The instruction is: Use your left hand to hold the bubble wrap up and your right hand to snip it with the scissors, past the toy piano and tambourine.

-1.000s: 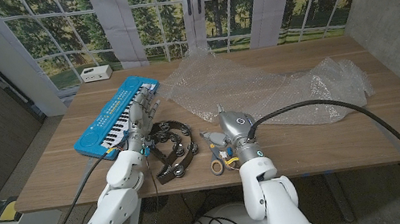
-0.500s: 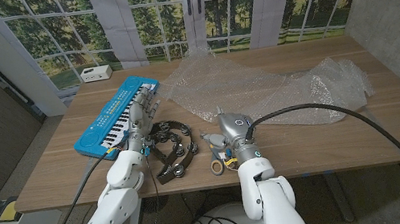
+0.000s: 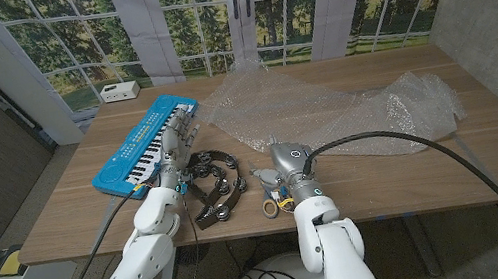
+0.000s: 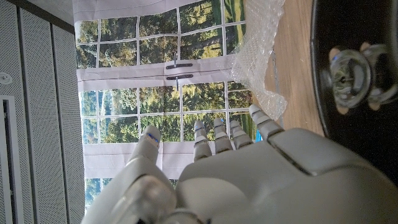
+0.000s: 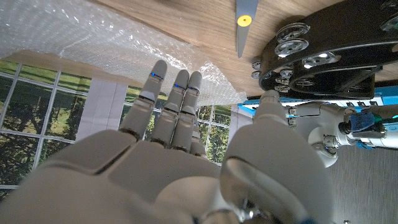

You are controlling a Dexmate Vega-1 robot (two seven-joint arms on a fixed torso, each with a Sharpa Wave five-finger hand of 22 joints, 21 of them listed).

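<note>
Our right hand (image 3: 278, 162) hovers with fingers extended, holding nothing, above the scissors (image 3: 269, 194); our left hand (image 3: 175, 137) is open too. The bubble wrap (image 3: 326, 111) lies at 12 o'clock. Reaching down, we may knock the tambourine (image 3: 210, 184) just beside.

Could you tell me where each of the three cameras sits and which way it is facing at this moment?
Head view: on the robot's head, looking down at the table; both arms show, left hand, right hand.
Left wrist view: behind the left hand, facing the windows, bubble wrap and tambourine.
Right wrist view: behind the right hand, facing scissors.
Shared: tambourine and bubble wrap appear in all three.
</note>
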